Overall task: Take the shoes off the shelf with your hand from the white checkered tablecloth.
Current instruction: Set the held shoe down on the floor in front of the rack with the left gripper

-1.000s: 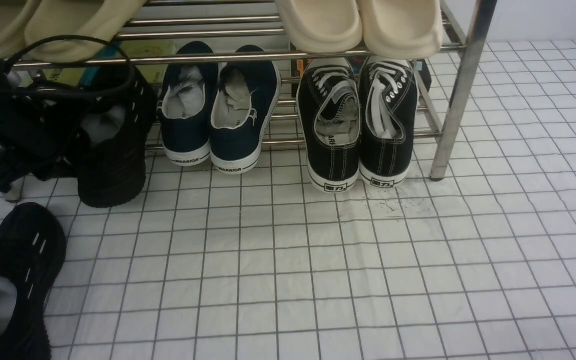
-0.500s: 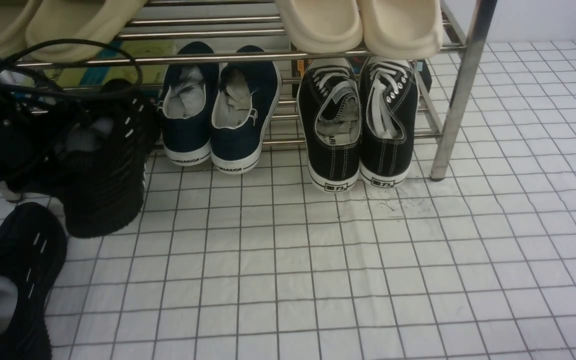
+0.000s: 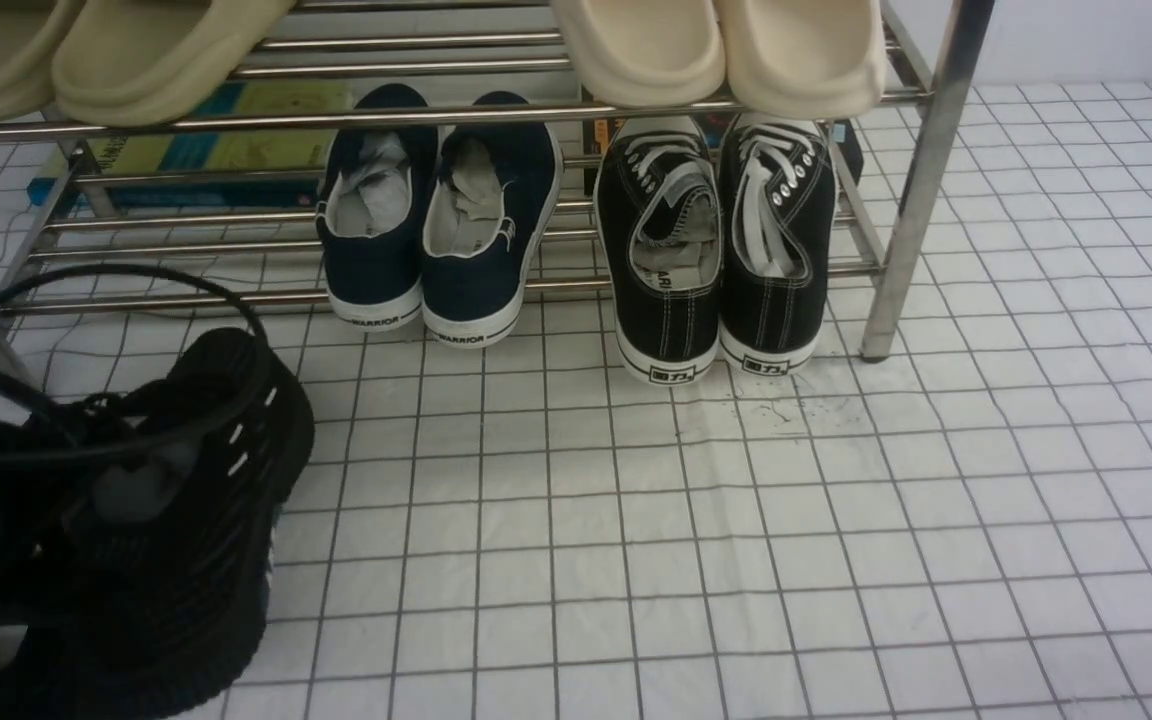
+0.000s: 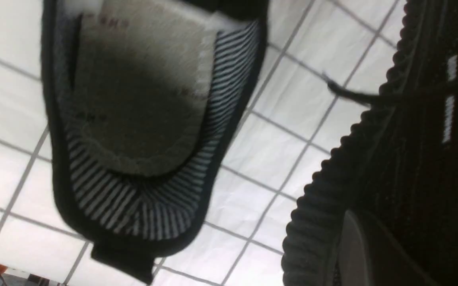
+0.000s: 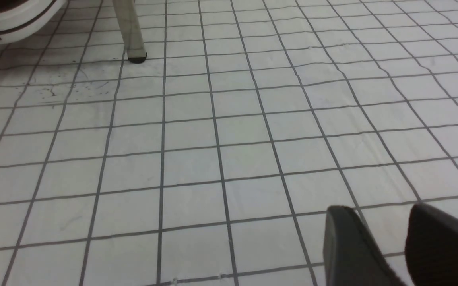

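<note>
My left gripper (image 3: 31, 480), trailing looped black cables, is shut on one black mesh sneaker (image 3: 196, 500) and holds it at the lower left over the white checkered tablecloth (image 3: 736, 550), off the chrome shelf (image 3: 926, 180). In the left wrist view the held sneaker (image 4: 412, 159) fills one side with a finger (image 4: 356, 254) against it. The other black sneaker (image 4: 141, 119) lies on the cloth beside it, its opening showing. In the front view that sneaker is mostly hidden behind the held one. My right gripper (image 5: 388, 226) is open and empty just above the cloth.
On the shelf's lower tier stand the navy WARRIOR pair (image 3: 436, 230) and the black canvas pair (image 3: 716, 250). Cream slippers (image 3: 716, 50) sit on the top tier. A green-blue box (image 3: 206, 150) lies behind the rack. A rack leg (image 5: 129, 35) stands ahead of the right gripper.
My left gripper has carried the black sneaker off the lower tier, toward me, to the lower left. It now covers the sneaker lying on the cloth.
</note>
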